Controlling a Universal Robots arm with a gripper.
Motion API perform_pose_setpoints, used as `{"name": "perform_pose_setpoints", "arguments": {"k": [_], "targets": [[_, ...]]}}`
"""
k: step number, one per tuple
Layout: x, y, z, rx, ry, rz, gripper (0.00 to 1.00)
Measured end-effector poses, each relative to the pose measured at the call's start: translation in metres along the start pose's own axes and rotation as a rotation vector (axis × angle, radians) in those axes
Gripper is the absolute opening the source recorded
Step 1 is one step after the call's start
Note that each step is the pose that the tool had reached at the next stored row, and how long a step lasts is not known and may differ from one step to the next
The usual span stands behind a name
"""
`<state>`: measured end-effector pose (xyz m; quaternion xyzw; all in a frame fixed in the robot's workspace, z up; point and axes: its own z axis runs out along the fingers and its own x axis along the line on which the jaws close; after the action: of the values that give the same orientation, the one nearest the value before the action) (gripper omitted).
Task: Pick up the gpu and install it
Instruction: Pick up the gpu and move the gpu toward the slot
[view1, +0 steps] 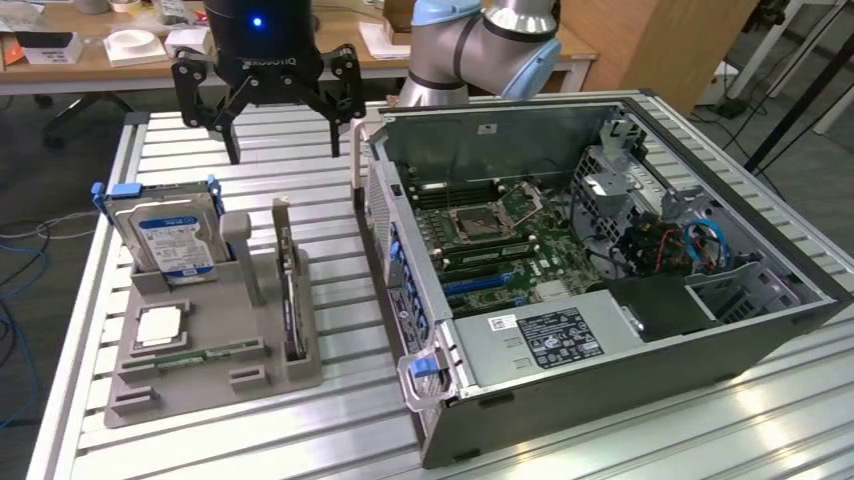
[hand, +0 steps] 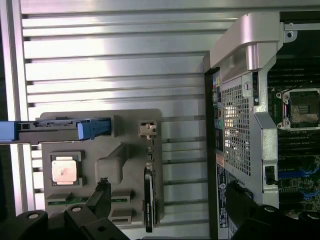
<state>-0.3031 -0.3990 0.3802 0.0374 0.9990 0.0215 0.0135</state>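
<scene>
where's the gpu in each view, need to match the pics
Exterior view: gpu stands on edge in the grey holder, between hard drive and case.
Wrist view: gpu seen edge-on in the holder's slot nearest the case.
Shared landmark: the cpu lying in the same holder.

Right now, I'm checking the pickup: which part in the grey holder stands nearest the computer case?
The gpu, the thin card on edge; the blue-labelled hard drive and flat processor sit farther off.
</scene>
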Motion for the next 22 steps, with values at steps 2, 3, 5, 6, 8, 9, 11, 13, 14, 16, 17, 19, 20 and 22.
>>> {"name": "perform_pose_setpoints", "arguments": {"k": [2,3,5,6,8,9,11,13,14,16,17,19,20,22], "targets": [[0.0000,0.0000,0.0000,0.0000,0.0001,0.000,0.99],[0.0000,0.0000,0.0000,0.0000,0.0000,0.000,0.67],[0.0000,0.0000,0.0000,0.0000,0.0001,0.000,0.67],[0.0000,0.0000,0.0000,0.0000,0.0000,0.000,0.53],[0.0000,0.0000,0.0000,0.0000,0.0000,0.000,0.46],[0.0000,0.0000,0.0000,0.0000,0.0000,0.000,0.46],[0.0000,0.0000,0.0000,0.0000,0.0001,0.000,0.45],[0.0000,0.0000,0.0000,0.0000,0.0000,0.000,0.11],[0.0000,0.0000,0.0000,0.0000,0.0001,0.000,0.11],[0.0000,0.0000,0.0000,0.0000,0.0001,0.000,0.11],[0.0000,0.0000,0.0000,0.0000,0.0001,0.000,0.11],[0.0000,0.0000,0.0000,0.0000,0.0001,0.000,0.11],[0.0000,0.0000,0.0000,0.0000,0.0000,0.000,0.11],[0.0000,0.0000,0.0000,0.0000,0.0000,0.000,0.11]]}}
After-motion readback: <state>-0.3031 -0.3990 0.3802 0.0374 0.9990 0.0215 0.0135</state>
